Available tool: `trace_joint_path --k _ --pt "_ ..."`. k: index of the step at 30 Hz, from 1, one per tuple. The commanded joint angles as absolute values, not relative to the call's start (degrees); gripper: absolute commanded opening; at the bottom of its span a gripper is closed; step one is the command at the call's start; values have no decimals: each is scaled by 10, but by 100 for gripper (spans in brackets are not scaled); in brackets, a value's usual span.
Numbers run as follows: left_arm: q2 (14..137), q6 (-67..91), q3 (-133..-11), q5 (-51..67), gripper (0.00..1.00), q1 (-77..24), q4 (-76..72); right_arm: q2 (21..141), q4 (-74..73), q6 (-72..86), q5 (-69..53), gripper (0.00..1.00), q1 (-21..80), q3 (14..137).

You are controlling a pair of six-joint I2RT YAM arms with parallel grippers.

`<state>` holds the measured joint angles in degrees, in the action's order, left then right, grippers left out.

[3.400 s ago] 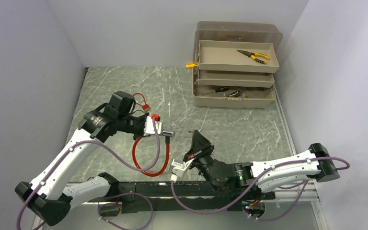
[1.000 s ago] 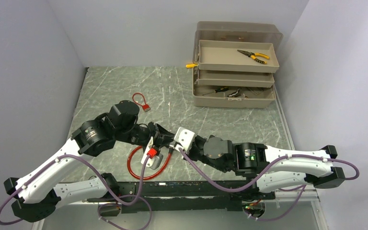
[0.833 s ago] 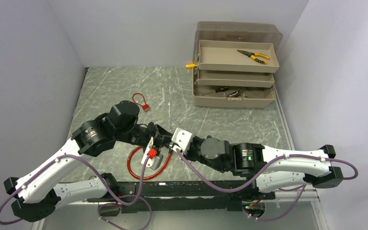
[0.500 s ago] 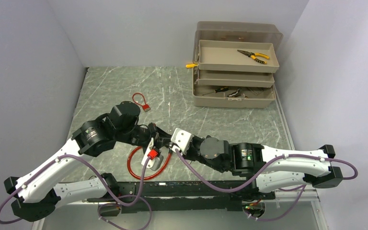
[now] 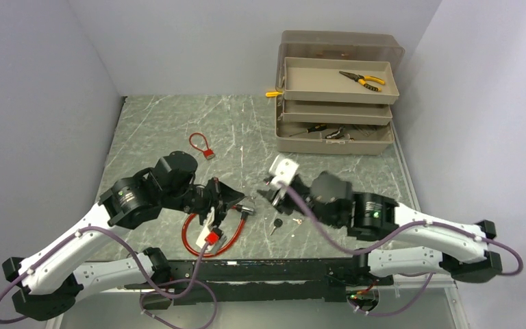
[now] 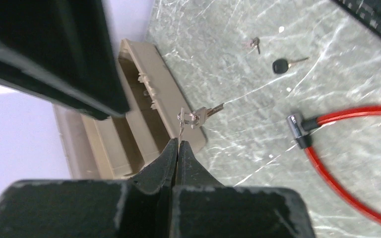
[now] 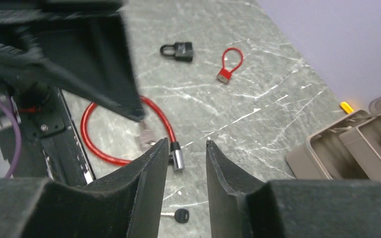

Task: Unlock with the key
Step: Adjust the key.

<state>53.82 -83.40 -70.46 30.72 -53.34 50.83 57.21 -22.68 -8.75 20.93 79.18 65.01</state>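
Right gripper (image 7: pixel 185 148) withdrawn; pliers (image 5: pixel 361 80) in toolbox (image 5: pixel 335 144) top tray

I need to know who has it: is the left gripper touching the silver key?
Touching. The left wrist view shows the left gripper shut on the silver key, its ring and a second key beyond the tips.

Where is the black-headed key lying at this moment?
In the top view, the black-headed key lies on the marble table, right of the metal end of the red cable lock.
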Motion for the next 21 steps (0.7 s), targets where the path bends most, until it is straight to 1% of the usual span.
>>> trace_joint_path --k 1,4,6,8,11,14,17,21 --pt "494 -957 -671 290 0 -535 495 519 -195 -18 63 38 706 674" --pt "462 -1031 -636 288 0 -535 467 518 -196 17 -22 43 648 671" --pt "439 -1101 -609 286 0 -535 456 521 -188 46 -116 45 594 668" --pt "418 -1178 -579 287 0 -536 446 531 -176 88 -228 52 526 668" --pt "377 -1292 -524 296 0 -535 393 559 -136 145 -403 58 436 661" --pt "350 -1345 -480 313 0 -535 345 595 -64 219 -554 62 368 644" --pt "338 -1367 -456 319 0 -536 320 614 -6 262 -627 62 353 626" --pt "334 -1372 -450 321 0 -535 310 622 21 269 -645 65 353 606"
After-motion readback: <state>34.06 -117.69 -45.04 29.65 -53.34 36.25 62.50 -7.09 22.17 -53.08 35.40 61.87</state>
